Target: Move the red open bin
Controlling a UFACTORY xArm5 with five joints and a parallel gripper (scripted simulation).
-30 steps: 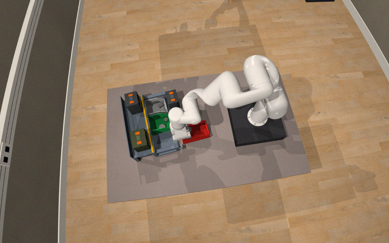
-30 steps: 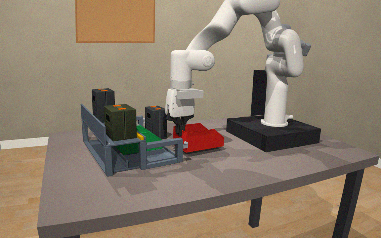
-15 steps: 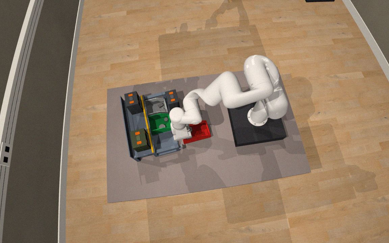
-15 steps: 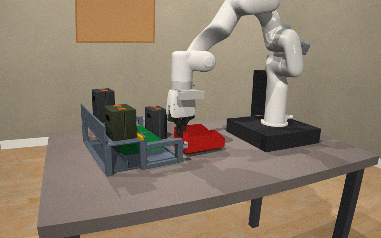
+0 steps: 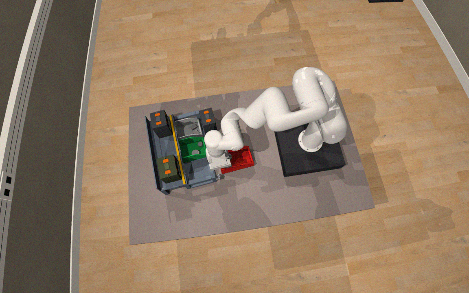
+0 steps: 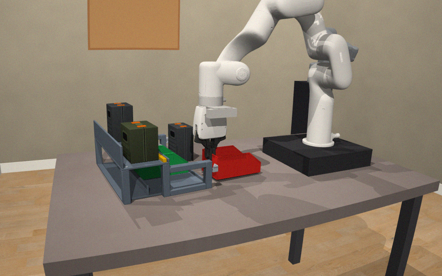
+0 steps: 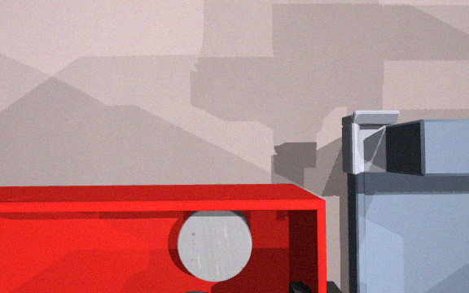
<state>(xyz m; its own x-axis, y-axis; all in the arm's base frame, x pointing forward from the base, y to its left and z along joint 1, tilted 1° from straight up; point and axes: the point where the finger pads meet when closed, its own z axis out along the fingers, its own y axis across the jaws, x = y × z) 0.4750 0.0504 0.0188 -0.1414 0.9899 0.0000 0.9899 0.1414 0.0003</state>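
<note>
Near edge of the table (image 5: pixel 250 215) (image 6: pixel 250 236) first: shelf (image 5: pixel 184 174) (image 6: pixel 165 180) (image 7: pixel 448 146) toward the L edge, red bin (image 5: pixel 241 159) (image 6: pixel 239 164) (image 7: pixel 96 244) just R of it, upright, approx. mid-table, a round part (image 7: pixel 215 244) inside. Gripper (image 5: pixel 220 161) (image 6: pixel 210 156) (image 7: pixel 319 287) clamped on its shelf-side end wall; long axis runs R, toward the base block (image 5: pixel 312 163) (image 6: pixel 335 164) nearer the far R corner. Underside prob. just off the table, hard to tell; next: lower, level.
</note>
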